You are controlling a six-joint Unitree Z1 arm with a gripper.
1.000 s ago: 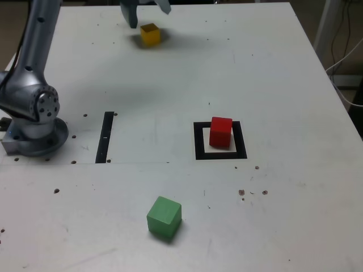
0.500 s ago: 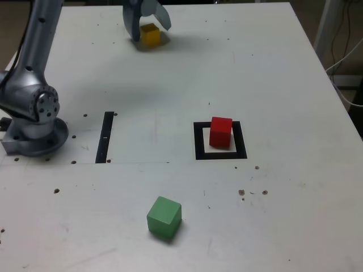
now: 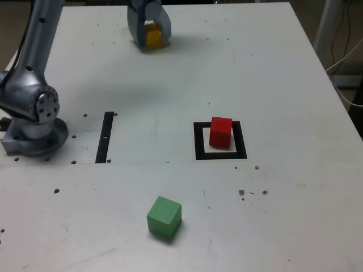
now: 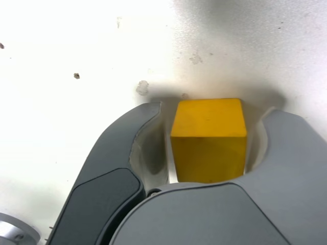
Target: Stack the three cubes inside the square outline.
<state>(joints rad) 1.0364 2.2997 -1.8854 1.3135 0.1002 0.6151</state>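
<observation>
Lowered since earlier frame: gripper (image 3: 150,35), jaws now narrowed around yellow cube (image 3: 152,37) at table (image 3: 272,68) far edge; contact not discernible. Red cube (image 3: 220,132) inside square outline (image 3: 199,141); green cube (image 3: 164,217) nearer camera.

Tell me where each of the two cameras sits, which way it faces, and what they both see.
Exterior view: off the arm, raised at the table's near edge, looking down across it; shows the arm's base, the gripper, red cube in the square outline, green cube.
Wrist view: on the wrist, looking past the gripper onto the tabletop; shows both fingers.
Shared: the yellow cube between the fingers.
</observation>
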